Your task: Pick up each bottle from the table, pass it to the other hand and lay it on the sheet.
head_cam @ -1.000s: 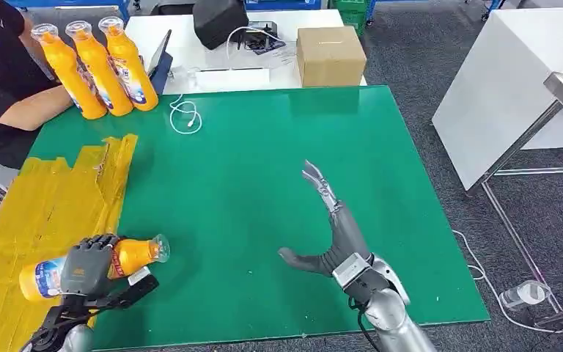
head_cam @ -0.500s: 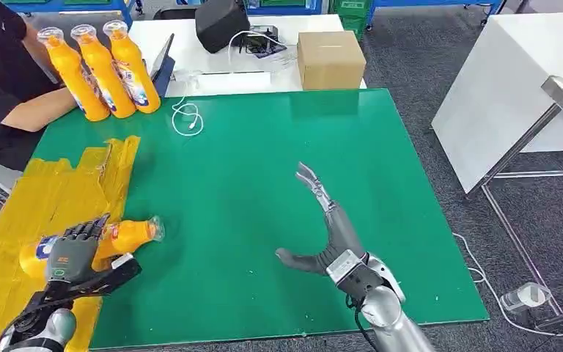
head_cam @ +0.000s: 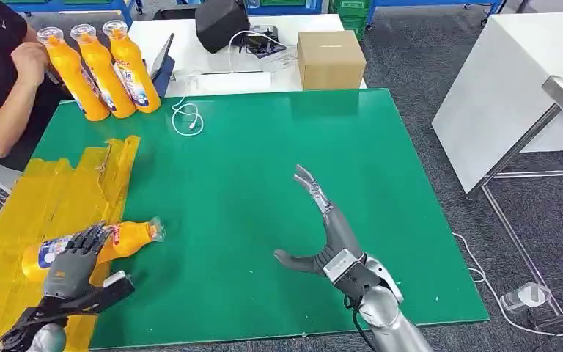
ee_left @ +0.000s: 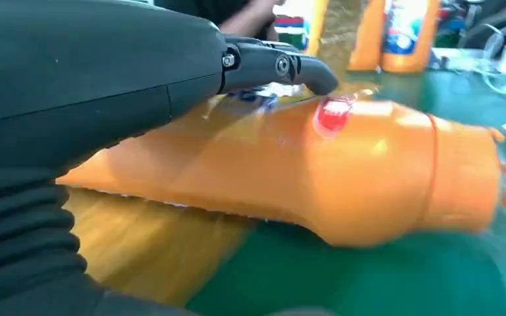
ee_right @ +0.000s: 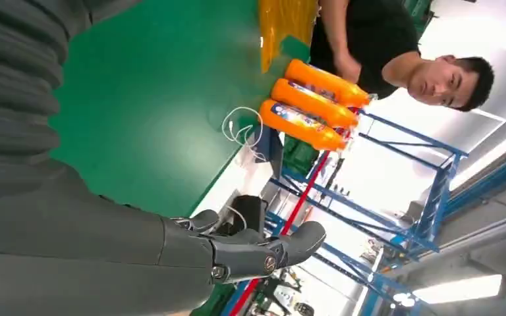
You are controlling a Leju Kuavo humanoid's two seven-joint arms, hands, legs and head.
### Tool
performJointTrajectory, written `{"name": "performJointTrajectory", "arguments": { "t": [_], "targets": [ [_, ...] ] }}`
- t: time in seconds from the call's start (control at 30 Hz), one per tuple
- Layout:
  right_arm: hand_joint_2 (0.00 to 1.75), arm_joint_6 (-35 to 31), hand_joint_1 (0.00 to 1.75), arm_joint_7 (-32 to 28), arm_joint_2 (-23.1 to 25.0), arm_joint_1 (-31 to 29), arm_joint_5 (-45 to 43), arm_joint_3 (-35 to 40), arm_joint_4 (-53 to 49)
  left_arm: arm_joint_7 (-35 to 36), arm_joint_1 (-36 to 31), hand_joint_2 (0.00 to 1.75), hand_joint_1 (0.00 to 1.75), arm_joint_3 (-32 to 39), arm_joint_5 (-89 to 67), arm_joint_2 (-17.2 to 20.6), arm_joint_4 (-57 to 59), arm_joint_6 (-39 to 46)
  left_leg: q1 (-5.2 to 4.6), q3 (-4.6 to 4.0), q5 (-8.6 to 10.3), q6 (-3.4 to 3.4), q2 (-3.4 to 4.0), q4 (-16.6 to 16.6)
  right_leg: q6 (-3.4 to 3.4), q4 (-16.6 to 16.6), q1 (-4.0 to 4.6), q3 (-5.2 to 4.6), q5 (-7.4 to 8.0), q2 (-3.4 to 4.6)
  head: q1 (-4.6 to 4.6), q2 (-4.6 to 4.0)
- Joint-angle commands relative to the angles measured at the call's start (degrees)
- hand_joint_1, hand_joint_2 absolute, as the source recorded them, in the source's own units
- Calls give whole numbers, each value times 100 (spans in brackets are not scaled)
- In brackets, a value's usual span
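Head view: lying on its side near the table's front-left corner, an orange bottle, body on the yellow sheet, neck and clear cap past the sheet's edge over green. Just in front of it, the left hand, fingers spread above the label, gripping nothing. Over the front-right part of the table, the right hand, fingers apart and empty. Along the far-left edge, three more bottles standing upright in a row, a person's hand beside them.

Left wrist view: glossy orange plastic, broad shoulder tapering to a ribbed neck, red mark near the shoulder, blue-and-white label partly under the fingertips. Probably smooth and slippery, stiff enough for a firm squeeze, apt to roll when laid flat; weight hard to judge. Best taken around the mid-body, over the label.

Right wrist view: fingers outstretched with nothing between; the upright bottles well beyond, at the table's far edge.
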Motion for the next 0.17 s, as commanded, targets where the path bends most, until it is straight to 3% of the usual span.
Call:
{"name": "performJointTrajectory", "arguments": {
  "t": [0.03,0.1,0.17],
  "targets": [
    [175,16,0,-1,47,-284,-13,159,369,-4,546,0,0,221,89,-34,-523,-177,8,1,-5,-4,32,-3,-9,-8,9,-6,6,31,4,0],
    [175,15,0,-1,58,-264,-12,156,356,-116,535,0,0,363,289,-161,-572,-77,8,0,-7,-4,43,-4,-10,-9,11,-8,7,40,0,0],
    [175,-3,0,2,107,-166,24,168,275,-473,578,0,0,818,765,-547,-979,155,5,-4,-4,-1,24,-3,-6,-7,6,-8,3,20,2,0]
  ]
}}
